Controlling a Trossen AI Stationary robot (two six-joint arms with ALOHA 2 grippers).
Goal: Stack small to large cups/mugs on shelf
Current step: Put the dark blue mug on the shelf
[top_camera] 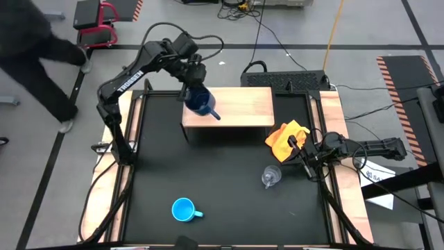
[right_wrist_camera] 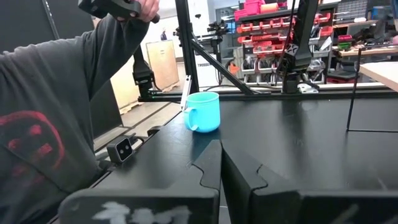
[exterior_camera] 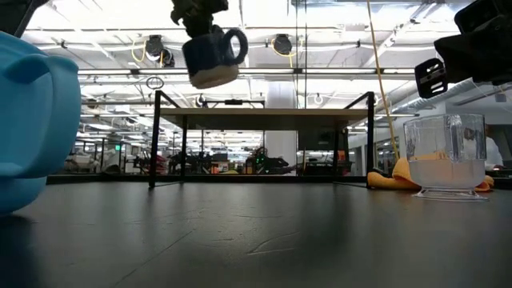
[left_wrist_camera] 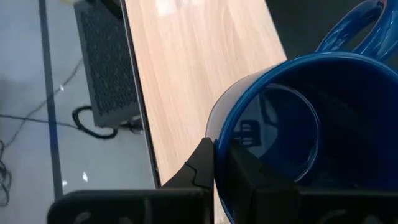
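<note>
My left gripper (top_camera: 193, 87) is shut on the large navy-blue mug (top_camera: 200, 102), held in the air over the left end of the shelf (top_camera: 243, 104). The low view shows the mug (exterior_camera: 212, 54) well above the shelf's wooden top (exterior_camera: 264, 113). The sky-blue mug (top_camera: 183, 209) stands on its base near the table's front edge. The clear glass cup (top_camera: 270, 177) stands on its base right of centre. My right gripper (top_camera: 303, 157) is shut and empty at the table's right side, beside the glass cup. My left gripper pinches the navy mug's rim wall (left_wrist_camera: 217, 134), one finger (left_wrist_camera: 242, 171) inside the mug and one (left_wrist_camera: 202, 165) outside. The fingers come from above, on the side opposite the handle (left_wrist_camera: 354, 28). The mug hangs below the fingers, slightly tilted, clear of the shelf.
An orange-yellow cloth (top_camera: 286, 137) lies at the shelf's right near corner. Pale wooden planks (top_camera: 341, 118) run along the table's sides. A person stands beyond the table's left far side (top_camera: 41, 48), and a grey sleeve (right_wrist_camera: 56, 93) shows in the right wrist view.
</note>
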